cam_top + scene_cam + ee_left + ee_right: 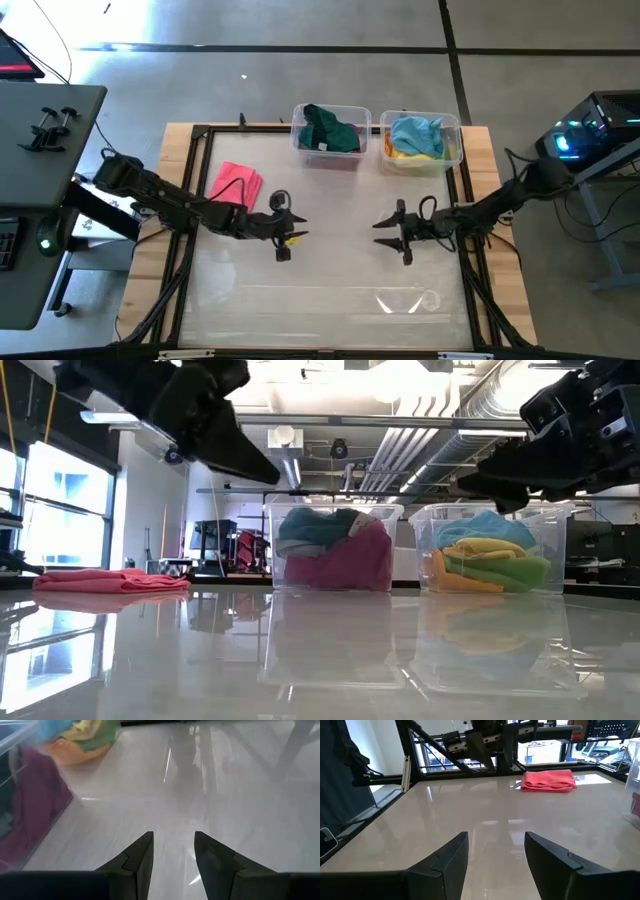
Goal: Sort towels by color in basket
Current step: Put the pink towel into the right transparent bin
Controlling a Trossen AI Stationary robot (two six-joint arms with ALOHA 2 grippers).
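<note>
Glossy pale table point(330, 290), mirror-smooth, framed in raw wood with dark metal rails. At the far edge, two clear plastic bins with rounded rims and thin see-through walls. Left bin point(331, 137): crumpled soft cloths, dark green towel point(330, 128) heaped on top, magenta towel point(345, 560) slumped against the front wall. Right bin point(421, 141): light blue towel point(415, 134) uppermost, yellow towel point(482, 547), light green towel point(515, 570) and orange towel point(450, 575) bunched beneath. Pink towel point(236, 183) folded flat into a neat rectangle on the table's left side, outside both bins. Left gripper point(284, 240) near mid-table, angular dark fingers point(135, 862) parted, nothing between. Right gripper point(403, 238) opposite, wedge-shaped fingers point(447, 860) spread apart, empty.
</note>
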